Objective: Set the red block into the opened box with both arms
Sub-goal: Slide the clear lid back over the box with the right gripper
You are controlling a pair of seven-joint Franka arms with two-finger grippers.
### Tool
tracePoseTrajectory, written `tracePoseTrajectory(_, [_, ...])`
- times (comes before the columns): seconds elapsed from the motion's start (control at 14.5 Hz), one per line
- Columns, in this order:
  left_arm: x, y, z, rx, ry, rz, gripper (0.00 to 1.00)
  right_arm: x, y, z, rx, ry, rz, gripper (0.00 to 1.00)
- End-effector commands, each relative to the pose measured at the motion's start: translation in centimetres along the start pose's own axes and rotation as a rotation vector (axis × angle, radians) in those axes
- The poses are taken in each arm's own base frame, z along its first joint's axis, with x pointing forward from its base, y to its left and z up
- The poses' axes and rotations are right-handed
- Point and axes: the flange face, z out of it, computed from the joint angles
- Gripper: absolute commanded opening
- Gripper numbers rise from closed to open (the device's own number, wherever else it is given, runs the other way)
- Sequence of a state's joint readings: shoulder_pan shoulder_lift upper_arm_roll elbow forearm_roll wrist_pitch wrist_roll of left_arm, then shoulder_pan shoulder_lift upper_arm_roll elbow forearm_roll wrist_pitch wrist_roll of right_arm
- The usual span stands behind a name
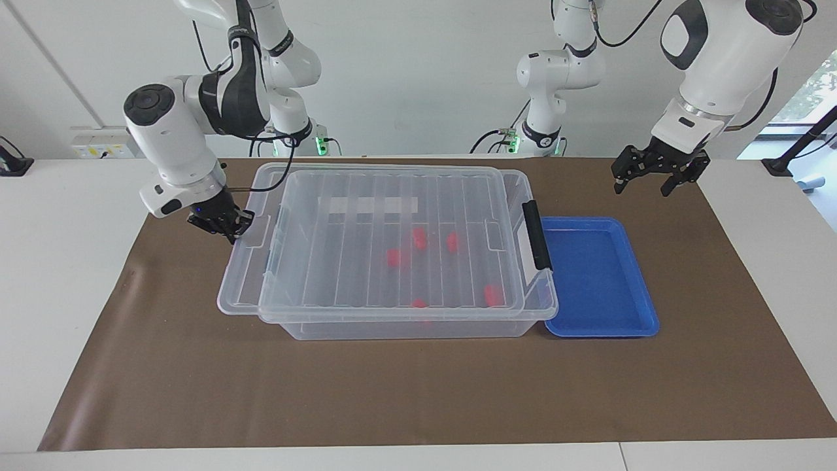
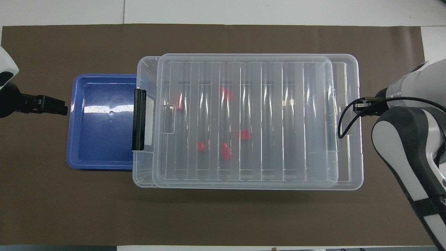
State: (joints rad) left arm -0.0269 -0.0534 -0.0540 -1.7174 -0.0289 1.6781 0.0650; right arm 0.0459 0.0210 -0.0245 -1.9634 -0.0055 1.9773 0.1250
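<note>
The box is a clear bin in the middle of the mat. Its ribbed lid lies flat on top and covers nearly all of it. A narrow strip stays uncovered by the black latch bar. Several red blocks lie inside under the lid, one of them nearest the latch end. My right gripper is shut on the lid's end rim at the right arm's end. My left gripper hangs open over the mat beside the blue tray, holding nothing.
A shallow blue tray sits against the box's latch end, with nothing in it. A brown mat covers the table. The lid overhangs the box slightly at the right arm's end.
</note>
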Motion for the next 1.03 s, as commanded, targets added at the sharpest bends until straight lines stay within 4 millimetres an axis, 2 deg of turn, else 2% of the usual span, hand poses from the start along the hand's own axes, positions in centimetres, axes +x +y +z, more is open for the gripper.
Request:
tracePoseTrajectory(0.0, [-0.6, -0.7, -1.0, 0.028, -0.007, 0.016, 1.0, -1.1, -1.6, -0.3, 0.007, 0.009, 0.03, 0.0])
tracePoseTrajectory(0.21, [0.2, -0.7, -1.7, 0.041, 0.001, 0.027, 1.0, -1.4, -3.3, -0.2, 0.007, 0.008, 0.055, 0.0])
tracePoseTrajectory(0.28, [0.7, -0.8, -1.4, 0.039, -0.011, 0.027, 1.0, -1.4, -3.4, -0.3, 0.007, 0.009, 0.057, 0.0])
tracePoseTrajectory(0.41, [1.1, -0.8, -1.9, 0.034, -0.015, 0.026, 1.0, -1.4, -3.3, -0.2, 0.007, 0.006, 0.057, 0.0])
tracePoseTrajectory(0.76, [0.7, -0.8, -0.9, 0.032, -0.027, 0.024, 1.0, -1.4, -3.3, -0.5, 0.007, 0.006, 0.055, 0.0])
tracePoseTrajectory(0.83, [0.6, -0.9, -0.9, 0.032, -0.03, 0.018, 1.0, -1.3, -3.3, -0.7, 0.006, 0.002, 0.055, 0.0])
tracePoseTrajectory(0.96, [0.5, -0.7, -1.1, 0.033, -0.027, 0.018, 1.0, -0.6, -3.1, -3.1, 0.002, -0.015, 0.059, 0.0])
